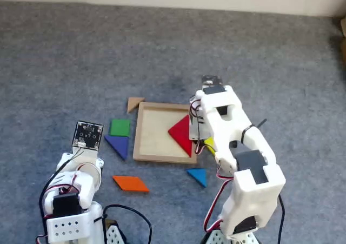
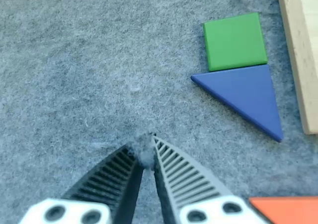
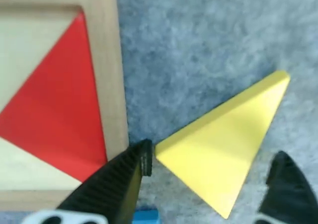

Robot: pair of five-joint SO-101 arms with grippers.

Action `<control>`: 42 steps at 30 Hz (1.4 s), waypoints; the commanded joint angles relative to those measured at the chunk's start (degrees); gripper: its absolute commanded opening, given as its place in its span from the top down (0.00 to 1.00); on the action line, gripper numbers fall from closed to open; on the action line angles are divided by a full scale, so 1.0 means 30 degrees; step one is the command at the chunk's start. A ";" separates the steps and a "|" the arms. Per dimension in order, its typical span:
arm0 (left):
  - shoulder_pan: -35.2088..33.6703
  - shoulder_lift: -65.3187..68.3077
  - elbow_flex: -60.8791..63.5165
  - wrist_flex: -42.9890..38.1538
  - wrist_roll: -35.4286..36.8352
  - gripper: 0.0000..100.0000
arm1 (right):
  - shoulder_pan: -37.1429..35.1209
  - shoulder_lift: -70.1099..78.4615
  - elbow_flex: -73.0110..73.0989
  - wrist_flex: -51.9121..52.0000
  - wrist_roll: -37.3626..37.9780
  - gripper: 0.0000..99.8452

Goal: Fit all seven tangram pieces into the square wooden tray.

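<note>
Your grey carpeted tabletop (image 1: 81, 54) carries the square wooden tray (image 1: 154, 133) around its middle, pale with a raised rim. One piece lies inside: the large red triangle (image 1: 182, 133), its long edge along the tray's right rim and its apex pointing at the tray's centre.

The dark blue triangle (image 1: 119, 144) lies just beside the left rim, with a straight edge on its far side and a sharp corner aimed at the tabletop's near edge. Your left gripper (image 2: 148, 145) hangs near it over bare carpet, fingers closed together with nothing between them.

The yellow triangle (image 3: 223, 144) lies just outside the right rim, one corner pointing at the rim. Your right gripper (image 3: 213, 157) is spread wide around it, one finger at that corner, the other beyond the far side.

The orange parallelogram (image 1: 130, 183) lies nearer the near edge, long axis left to right. The green square (image 1: 119, 127) sits against the blue triangle's far edge. A small light blue triangle (image 1: 198, 175) lies off the tray's near right corner, and a small tan triangle (image 1: 134, 103) lies at its far left corner.
</note>
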 commanded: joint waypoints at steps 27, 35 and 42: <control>-0.0190 -0.0542 0.0396 0.0088 0.0088 0.99 | 0.0747 -0.1451 -0.0923 0.0982 0.0440 0.79; -0.0190 -0.0542 0.0396 0.0088 0.0088 0.99 | 0.0659 -0.4908 -0.0396 0.1099 0.3223 0.79; -0.0190 -0.0542 0.0396 0.0088 0.0088 0.99 | -0.0103 -0.5817 -0.0396 0.1040 0.6945 0.79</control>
